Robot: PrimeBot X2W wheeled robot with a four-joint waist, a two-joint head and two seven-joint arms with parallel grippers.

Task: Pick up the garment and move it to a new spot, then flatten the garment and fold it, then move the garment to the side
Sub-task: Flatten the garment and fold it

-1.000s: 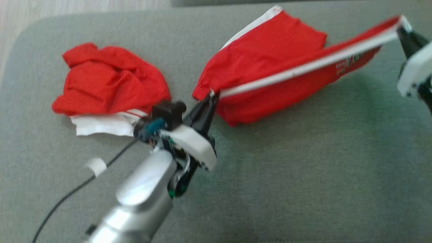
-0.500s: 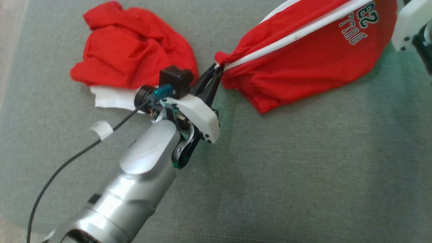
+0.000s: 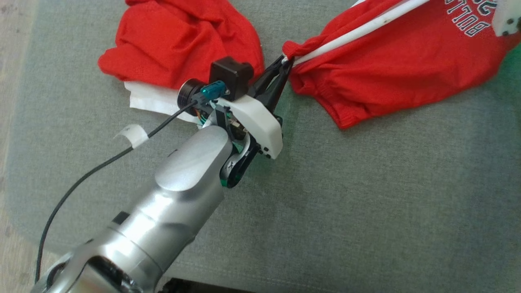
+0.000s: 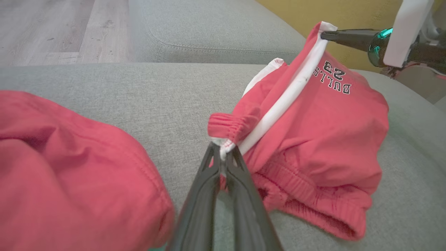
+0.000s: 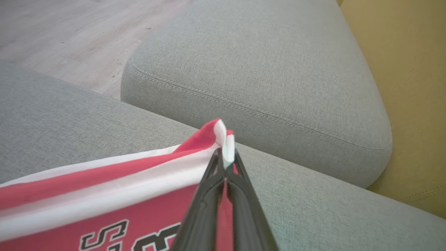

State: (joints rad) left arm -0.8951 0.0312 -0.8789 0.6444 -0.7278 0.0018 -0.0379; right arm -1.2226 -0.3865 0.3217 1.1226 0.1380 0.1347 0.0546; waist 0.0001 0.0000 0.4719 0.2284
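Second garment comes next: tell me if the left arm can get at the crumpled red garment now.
Probably not yet: the left gripper is shut on the waistband of the red shorts. The crumpled red garment lies close beside it, nothing between.

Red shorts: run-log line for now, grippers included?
shorts: strung along white stripe, sagging onto cushion | left gripper: shut on waistband end | right gripper: shut on stripe's far end | fold: pending

- The garment (image 3: 407,69) is soft red cloth, matt.
- The sofa cushion (image 3: 366,203) is rough grey cloth.
- The left forearm (image 3: 179,195) looks like shiny silver metal.
- The floor (image 5: 69,35) is pale wood.
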